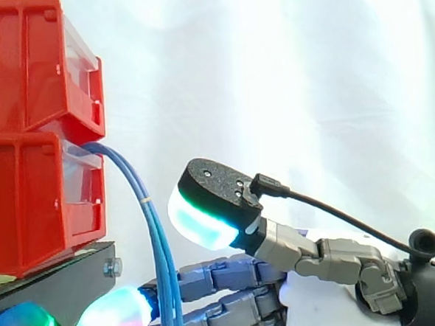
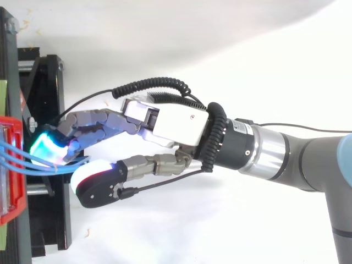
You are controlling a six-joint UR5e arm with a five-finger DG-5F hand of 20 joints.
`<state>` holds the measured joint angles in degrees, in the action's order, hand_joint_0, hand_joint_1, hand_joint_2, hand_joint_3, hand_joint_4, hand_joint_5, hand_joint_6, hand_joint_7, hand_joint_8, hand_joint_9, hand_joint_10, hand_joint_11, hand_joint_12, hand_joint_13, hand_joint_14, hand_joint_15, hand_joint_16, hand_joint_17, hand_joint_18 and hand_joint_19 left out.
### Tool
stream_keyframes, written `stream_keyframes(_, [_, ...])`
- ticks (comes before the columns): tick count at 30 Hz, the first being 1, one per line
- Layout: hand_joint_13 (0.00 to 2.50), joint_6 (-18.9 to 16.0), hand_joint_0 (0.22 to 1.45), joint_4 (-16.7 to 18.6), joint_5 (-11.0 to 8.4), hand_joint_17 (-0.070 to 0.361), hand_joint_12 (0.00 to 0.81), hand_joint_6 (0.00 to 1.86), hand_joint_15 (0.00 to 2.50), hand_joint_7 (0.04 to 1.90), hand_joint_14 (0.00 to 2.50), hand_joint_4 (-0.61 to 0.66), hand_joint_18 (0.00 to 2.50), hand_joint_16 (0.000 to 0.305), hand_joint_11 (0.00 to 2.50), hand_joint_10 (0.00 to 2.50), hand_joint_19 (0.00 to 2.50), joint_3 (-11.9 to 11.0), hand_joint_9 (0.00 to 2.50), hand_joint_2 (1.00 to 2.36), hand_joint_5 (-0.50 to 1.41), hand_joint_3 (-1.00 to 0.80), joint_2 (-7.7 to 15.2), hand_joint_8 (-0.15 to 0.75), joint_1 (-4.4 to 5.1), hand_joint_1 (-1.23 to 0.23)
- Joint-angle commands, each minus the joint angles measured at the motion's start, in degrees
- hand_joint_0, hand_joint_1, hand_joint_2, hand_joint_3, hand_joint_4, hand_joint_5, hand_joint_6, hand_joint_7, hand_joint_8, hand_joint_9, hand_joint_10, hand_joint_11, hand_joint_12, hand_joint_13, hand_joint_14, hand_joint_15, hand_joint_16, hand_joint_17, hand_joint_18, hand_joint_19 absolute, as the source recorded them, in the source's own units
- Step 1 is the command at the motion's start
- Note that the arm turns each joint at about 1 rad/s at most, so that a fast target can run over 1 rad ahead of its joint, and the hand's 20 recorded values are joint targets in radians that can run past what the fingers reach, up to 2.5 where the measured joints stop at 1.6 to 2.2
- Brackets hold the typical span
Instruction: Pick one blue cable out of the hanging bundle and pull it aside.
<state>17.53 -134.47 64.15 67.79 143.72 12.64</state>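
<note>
A bundle of thin blue cables [image 1: 141, 201] comes out between the two stacked red bins [image 1: 28, 78] and hangs down in front of the black stand [image 1: 58, 275]. My hand [image 2: 176, 124] reaches in from the right with its fingers [image 1: 224, 275] stretched straight toward the bins, behind the hanging cables. Their glowing fingertips [image 1: 112, 317] lie past the bundle, under the stand's edge. The thumb, with its white and cyan pad [image 1: 200, 219], stands apart just right of the cables, so the bundle [image 2: 33, 163] runs into the gap between thumb and fingers. I see no cable pinched.
The red bins [image 2: 12, 165] and the black stand [image 2: 45, 82] close off the left side. A white curtain hangs behind, and a white surface spreads under the arm to the right.
</note>
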Motion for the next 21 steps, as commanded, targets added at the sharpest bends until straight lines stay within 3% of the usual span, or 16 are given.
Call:
stream_keyframes(1, [0.46,0.4,0.49,0.4,0.01,0.142,0.381,0.5,0.15,0.85,0.01,0.38,0.49,0.063,0.38,0.01,0.27,0.0,0.71,1.0,-0.18,-0.45,0.1,0.32,0.01,-0.45])
stream_keyframes(11, [0.49,1.1,0.51,1.2,0.27,0.136,0.368,0.5,0.17,1.02,0.01,0.38,0.52,0.06,0.43,0.01,0.29,0.0,0.77,1.0,-0.15,-0.45,0.1,0.319,0.36,-0.48])
stream_keyframes(21, [0.5,5.1,0.52,2.4,0.62,0.133,0.365,0.5,0.18,1.09,0.01,0.36,0.54,0.059,0.45,0.01,0.3,-0.5,0.78,1.01,-0.13,-0.44,0.0,0.316,1.51,-0.5])
